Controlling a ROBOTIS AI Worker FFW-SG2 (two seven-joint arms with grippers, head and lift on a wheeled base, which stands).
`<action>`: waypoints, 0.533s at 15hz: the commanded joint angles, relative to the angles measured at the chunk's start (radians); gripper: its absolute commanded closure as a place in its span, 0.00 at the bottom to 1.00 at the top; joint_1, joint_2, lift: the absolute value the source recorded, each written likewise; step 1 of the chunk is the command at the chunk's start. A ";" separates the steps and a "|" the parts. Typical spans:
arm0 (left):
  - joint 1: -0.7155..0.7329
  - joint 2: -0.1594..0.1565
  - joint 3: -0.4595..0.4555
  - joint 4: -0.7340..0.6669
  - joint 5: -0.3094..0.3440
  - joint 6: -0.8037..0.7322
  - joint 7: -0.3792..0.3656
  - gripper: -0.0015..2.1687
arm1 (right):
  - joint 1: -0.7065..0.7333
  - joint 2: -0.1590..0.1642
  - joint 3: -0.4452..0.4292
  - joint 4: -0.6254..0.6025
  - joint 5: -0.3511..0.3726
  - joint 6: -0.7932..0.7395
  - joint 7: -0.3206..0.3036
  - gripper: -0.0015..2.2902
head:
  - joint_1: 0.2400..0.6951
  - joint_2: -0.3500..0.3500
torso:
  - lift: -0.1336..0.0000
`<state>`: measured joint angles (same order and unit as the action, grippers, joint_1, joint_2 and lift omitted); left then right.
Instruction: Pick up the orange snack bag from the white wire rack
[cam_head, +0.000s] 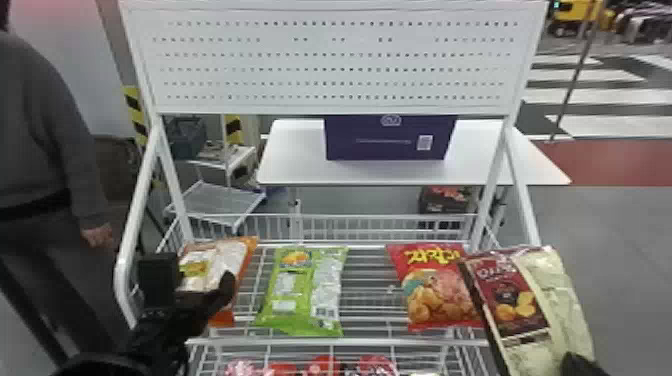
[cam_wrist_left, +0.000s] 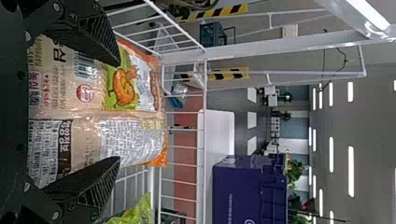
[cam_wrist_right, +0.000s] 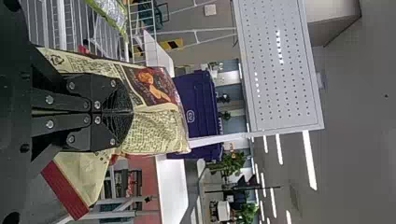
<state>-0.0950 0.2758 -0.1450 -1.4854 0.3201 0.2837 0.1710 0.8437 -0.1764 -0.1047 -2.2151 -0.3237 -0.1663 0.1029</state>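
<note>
Maroon bag (cam_head: 525, 305), red bag (cam_head: 435, 287), green bag (cam_head: 302, 295) beside orange bag (cam_head: 212, 262)

Print is carried by several packages. On the orange snack bag (cam_head: 214, 261), at center left of the head view, small dark text is set in panels; a barcode (cam_wrist_left: 85, 65) and a round red emblem (cam_wrist_left: 85, 93) are shown in the left wrist view. Text blocks and a barcode are borne by the green bag (cam_head: 295, 300) at lower center. Large yellow lettering (cam_head: 432, 255) is printed on the red bag (cam_head: 440, 295), lower right of center. Pale lettering is borne by the maroon-and-cream bag (cam_head: 520, 305) at lower right. A round white logo (cam_head: 391, 120) and a square code (cam_head: 425, 142) are marked on the purple box (cam_head: 360, 142), upper center.
</note>
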 joint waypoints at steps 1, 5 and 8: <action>0.000 0.000 0.005 0.000 0.004 0.053 -0.013 0.15 | 0.000 0.001 0.000 0.000 0.000 0.000 0.000 0.99 | 0.57 0.50 | 1.00; 0.011 0.000 0.008 -0.010 0.004 0.056 0.002 0.83 | 0.000 0.000 0.000 0.000 0.000 0.000 0.000 0.99 | 0.57 0.50 | 1.00; 0.087 0.000 0.035 -0.148 0.013 0.059 0.025 0.87 | -0.003 -0.005 0.002 0.005 -0.002 0.000 0.000 0.99 | 0.57 0.50 | 1.00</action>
<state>-0.0510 0.2761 -0.1256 -1.5558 0.3294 0.3402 0.1891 0.8414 -0.1783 -0.1031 -2.2130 -0.3249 -0.1663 0.1028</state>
